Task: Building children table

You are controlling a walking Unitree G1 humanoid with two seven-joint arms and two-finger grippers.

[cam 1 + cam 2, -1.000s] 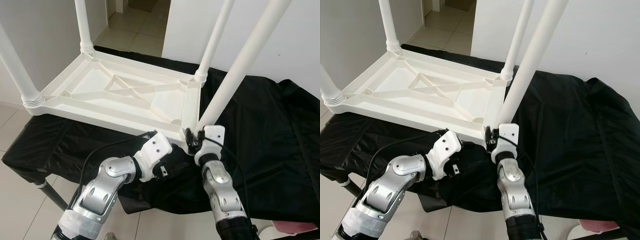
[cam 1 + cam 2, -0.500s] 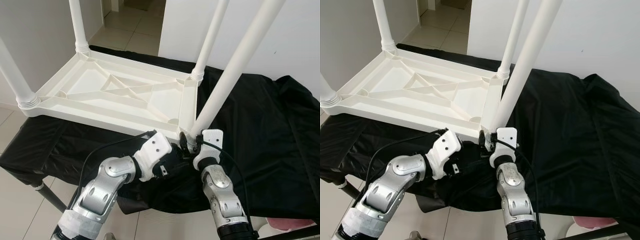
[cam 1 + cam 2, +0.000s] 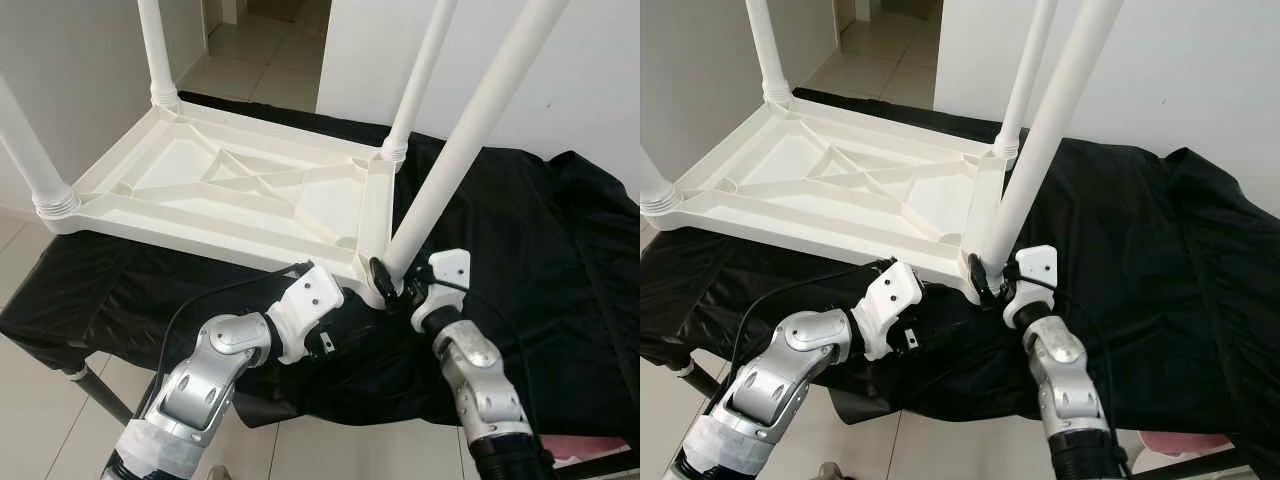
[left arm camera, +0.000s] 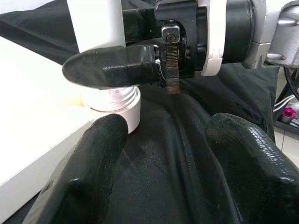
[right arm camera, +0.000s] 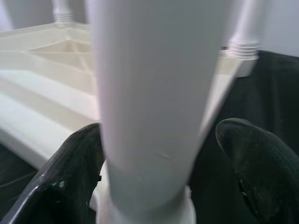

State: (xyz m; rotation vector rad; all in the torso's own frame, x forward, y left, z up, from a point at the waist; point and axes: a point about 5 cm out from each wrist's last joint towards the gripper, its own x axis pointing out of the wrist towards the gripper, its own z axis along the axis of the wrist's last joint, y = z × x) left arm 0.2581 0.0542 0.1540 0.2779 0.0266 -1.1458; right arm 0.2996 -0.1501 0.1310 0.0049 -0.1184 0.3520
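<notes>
A white plastic children's table [image 3: 230, 190] lies upside down on a black cloth [image 3: 560, 260], its legs pointing up. The near right leg [image 3: 465, 140] leans slightly and stands in the corner socket [image 4: 117, 105]. My right gripper [image 3: 393, 279] is at that leg's base, its fingers [image 5: 70, 172] on either side of the leg [image 5: 154, 93] and shut on it. Just left of the corner, my left gripper [image 4: 166, 133] hovers low over the cloth, open and holding nothing. The right gripper's finger [image 4: 112, 67] crosses the leg base in the left wrist view.
The black cloth covers a low stand whose front edge hangs near my arms. A white wall [image 3: 600, 90] rises behind on the right. A tiled floor [image 3: 270, 60] and a doorway lie beyond the far side. A pink object [image 3: 1180, 442] sits at the lower right.
My right wrist has swung to the right around the base of the near right leg. The left arm has stayed put. The camera shifted slightly a second ago.
</notes>
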